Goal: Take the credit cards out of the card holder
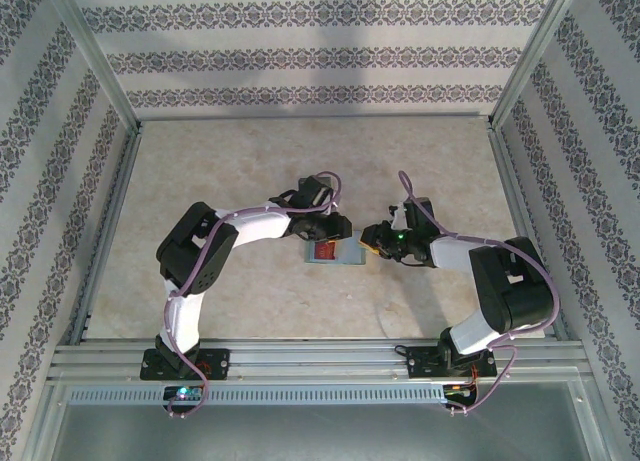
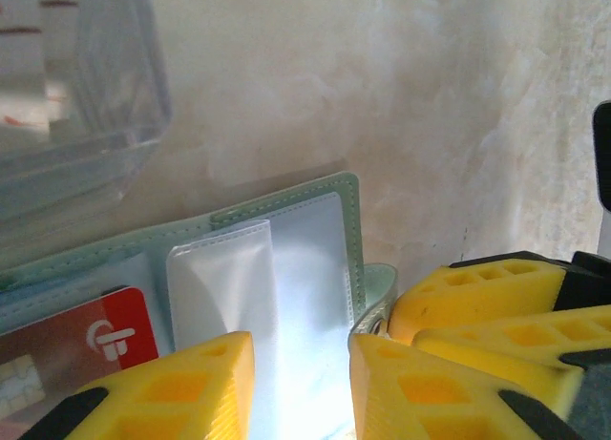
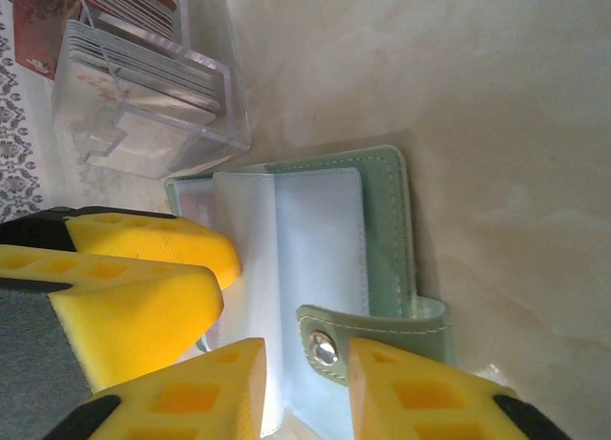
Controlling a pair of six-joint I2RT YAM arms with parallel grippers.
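The grey-green card holder point(image 1: 350, 257) lies open on the table between both arms. A red credit card point(image 1: 325, 251) sits in its left pocket, also seen in the left wrist view point(image 2: 95, 340). My left gripper point(image 2: 301, 387) hangs open just over the bluish right-hand pockets point(image 2: 305, 268), with nothing clamped. My right gripper point(image 3: 307, 387) is open around the holder's snap strap point(image 3: 329, 345); its left finger stands clear of the strap. The holder's panel point(image 3: 325, 230) lies beyond it. From above, the left gripper point(image 1: 335, 229) and right gripper point(image 1: 372, 239) nearly touch.
A clear plastic box point(image 3: 143, 106) with several cards standing in it sits just beyond the holder, also at the left wrist view's top left point(image 2: 86, 106). Patterned walls and a metal frame point(image 1: 320, 116) enclose the beige table.
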